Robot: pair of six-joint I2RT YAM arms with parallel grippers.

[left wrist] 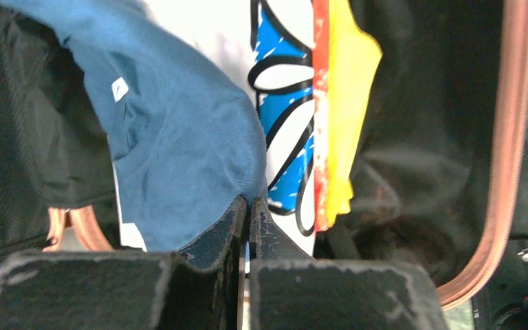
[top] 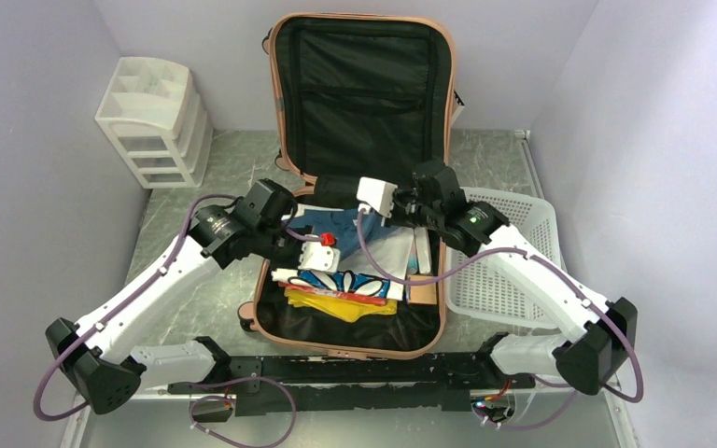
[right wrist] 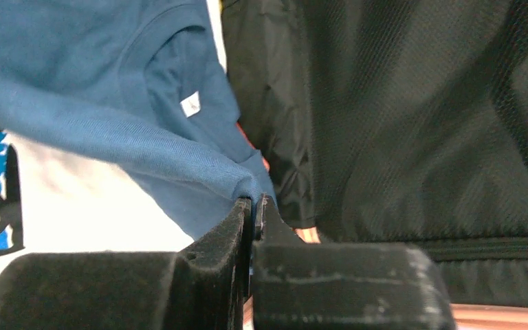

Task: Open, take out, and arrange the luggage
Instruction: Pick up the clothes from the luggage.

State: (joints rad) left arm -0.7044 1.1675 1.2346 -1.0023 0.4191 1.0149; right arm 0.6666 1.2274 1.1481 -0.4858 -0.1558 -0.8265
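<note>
Luggage (top: 364, 93) is found open on the surface (top: 233, 168), one half propped upright beyond the left gripper (left wrist: 249, 203) and right gripper (right wrist: 256, 201), the packed half spread beneath them. Each gripper is clenched on a fold of a blue garment (left wrist: 179, 158), bunched at its tips.

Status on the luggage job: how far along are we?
Done: the luggage is open, lid standing upright at the back.
In hand: the left end effector and right end effector are both shut on the blue garment, each pinching a fold.
Left: the printed white item and yellow item lie in the lower shell. No clothing shows outside the case, so taking out and arranging remain.
</note>
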